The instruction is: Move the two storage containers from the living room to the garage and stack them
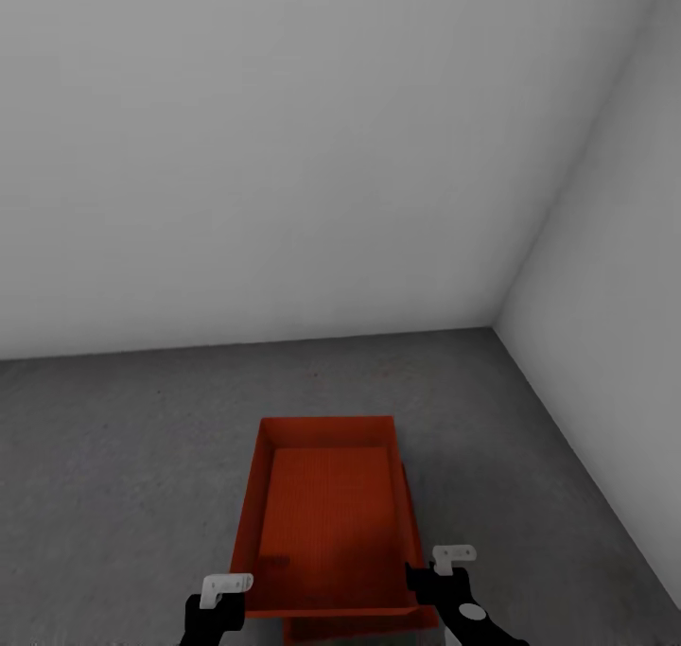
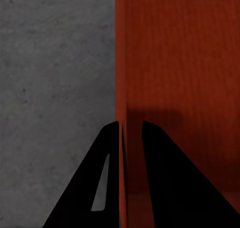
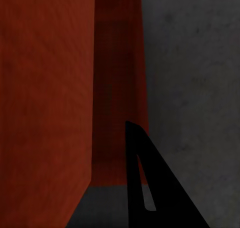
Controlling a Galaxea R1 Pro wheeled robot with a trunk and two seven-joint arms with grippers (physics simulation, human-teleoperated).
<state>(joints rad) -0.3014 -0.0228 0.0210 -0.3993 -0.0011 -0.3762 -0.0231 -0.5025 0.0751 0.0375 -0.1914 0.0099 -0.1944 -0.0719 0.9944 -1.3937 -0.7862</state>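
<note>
Left jaws (image 2: 131, 130): black fingers (image 2: 90, 188) astride thin left wall of upper container (image 2: 185, 63), pinching it; in head view left jaws (image 1: 227, 597) at 7 o'clock.

Right jaws (image 1: 433, 570) at 5 o'clock, at right wall of upper container (image 1: 326, 518); right wrist view shows one finger (image 3: 150, 188) outside orange-red wall (image 3: 45, 88); cannot tell if pressed together or spread.

Second container (image 1: 350, 630) beneath, edge visible at 6 o'clock.

Both over dark grey floor (image 1: 113, 457), garage corner; pale grey walls (image 1: 284, 135) at 12 and 3 o'clock.
</note>
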